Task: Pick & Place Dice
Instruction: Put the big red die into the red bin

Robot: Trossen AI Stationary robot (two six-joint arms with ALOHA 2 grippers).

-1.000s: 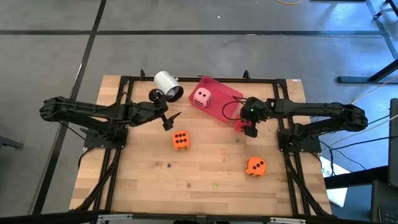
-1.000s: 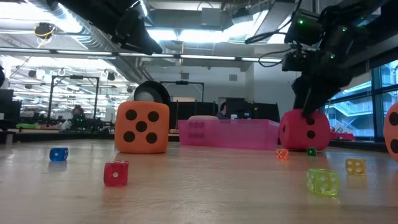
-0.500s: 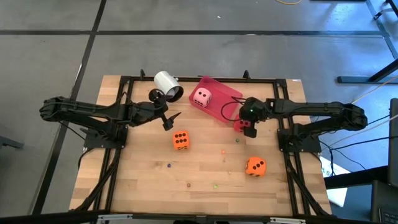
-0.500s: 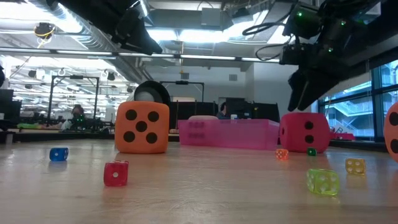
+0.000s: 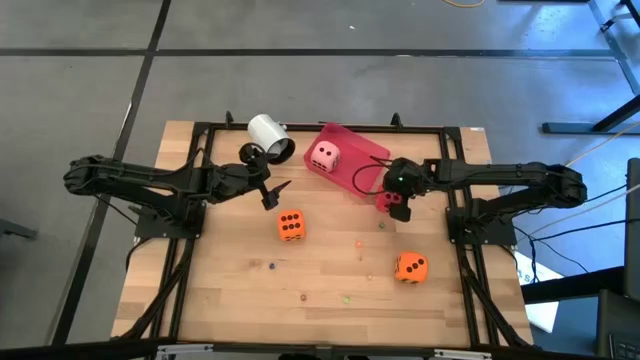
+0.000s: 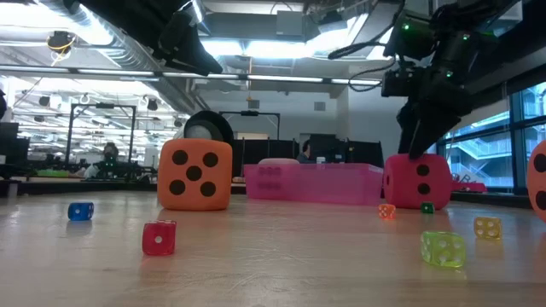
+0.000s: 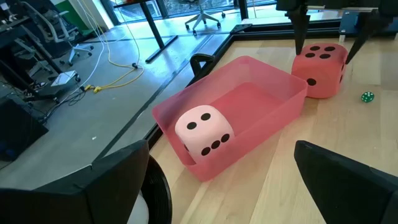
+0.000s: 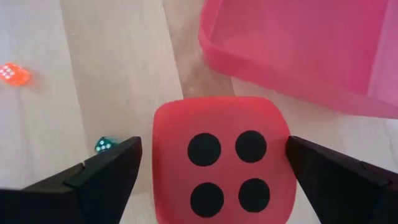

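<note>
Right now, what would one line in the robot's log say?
right gripper: open, straddling red die beside tray | left gripper: open, waiting near cup | pink die: in tray

I see 2 matte black jointed arms; the right arm (image 5: 500, 180) carries a green indicator light and a looping black cable at its wrist.
</note>
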